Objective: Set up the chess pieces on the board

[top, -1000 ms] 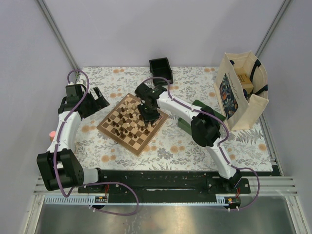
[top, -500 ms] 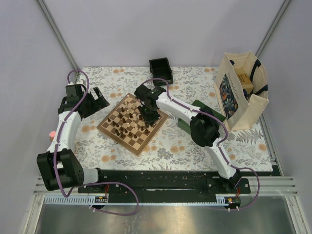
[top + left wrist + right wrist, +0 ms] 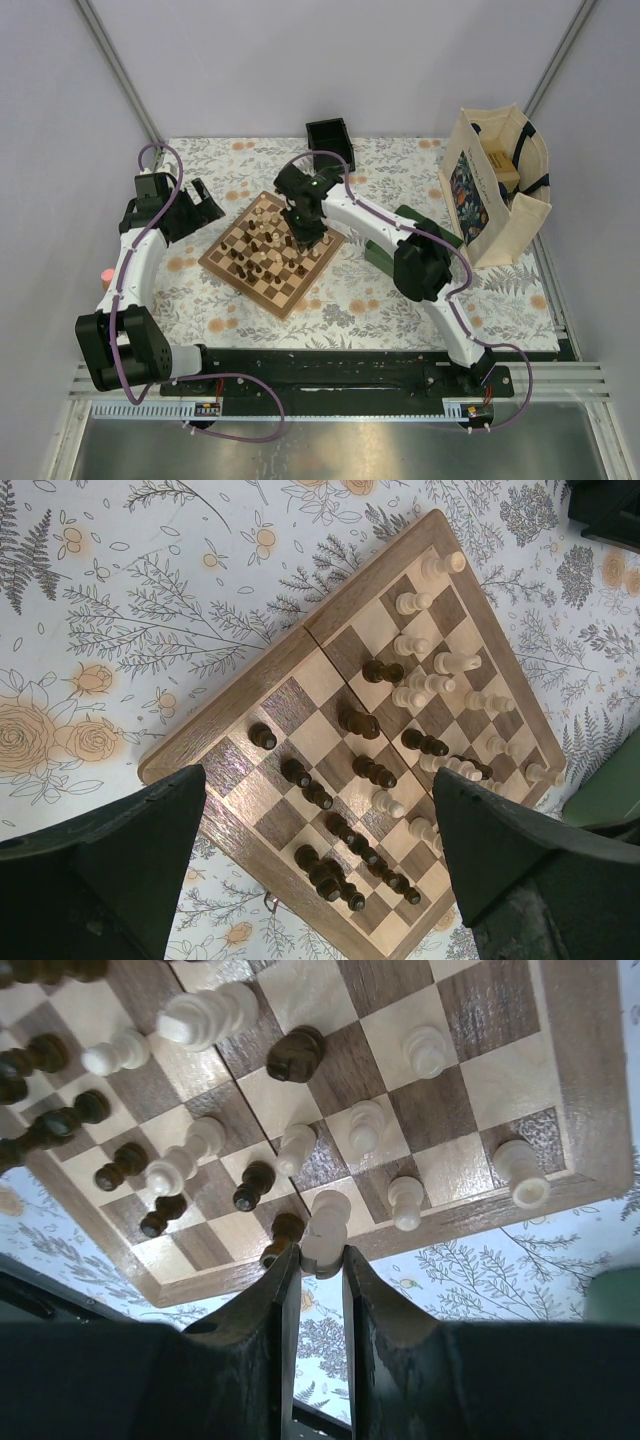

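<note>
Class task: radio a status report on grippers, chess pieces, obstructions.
Left gripper open. Right gripper shut on small cream wooden chess piece at edge of checkered wooden board. Dark brown wooden piece close beside.

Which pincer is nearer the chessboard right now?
Right. The right pincer is over the chessboard, closed on a pale chess piece near the board's edge; the left pincer hangs open off the board, beside its far-left side.
</note>
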Controlling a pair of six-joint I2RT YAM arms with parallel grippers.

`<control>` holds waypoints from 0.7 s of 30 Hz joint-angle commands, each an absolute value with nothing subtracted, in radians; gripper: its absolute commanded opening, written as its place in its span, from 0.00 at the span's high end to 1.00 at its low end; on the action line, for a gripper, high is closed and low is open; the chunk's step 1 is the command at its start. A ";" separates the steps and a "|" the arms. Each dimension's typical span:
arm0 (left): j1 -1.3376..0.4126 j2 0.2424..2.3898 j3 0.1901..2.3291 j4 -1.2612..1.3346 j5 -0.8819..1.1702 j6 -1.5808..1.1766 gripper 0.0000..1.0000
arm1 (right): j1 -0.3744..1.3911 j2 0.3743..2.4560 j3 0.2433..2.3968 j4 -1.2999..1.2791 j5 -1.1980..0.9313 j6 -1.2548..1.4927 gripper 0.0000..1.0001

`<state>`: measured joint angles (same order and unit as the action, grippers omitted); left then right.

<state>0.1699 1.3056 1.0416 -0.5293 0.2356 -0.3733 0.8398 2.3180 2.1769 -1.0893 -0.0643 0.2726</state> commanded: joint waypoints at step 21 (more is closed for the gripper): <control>0.176 1.299 1.092 -0.506 0.268 -0.365 0.01 | 0.722 2.375 2.417 -1.158 -0.031 0.261 0.75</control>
<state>0.1699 1.3067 1.0492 -0.5297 0.2459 -0.3733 0.7204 2.3371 2.3650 -1.1446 -0.0341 0.2638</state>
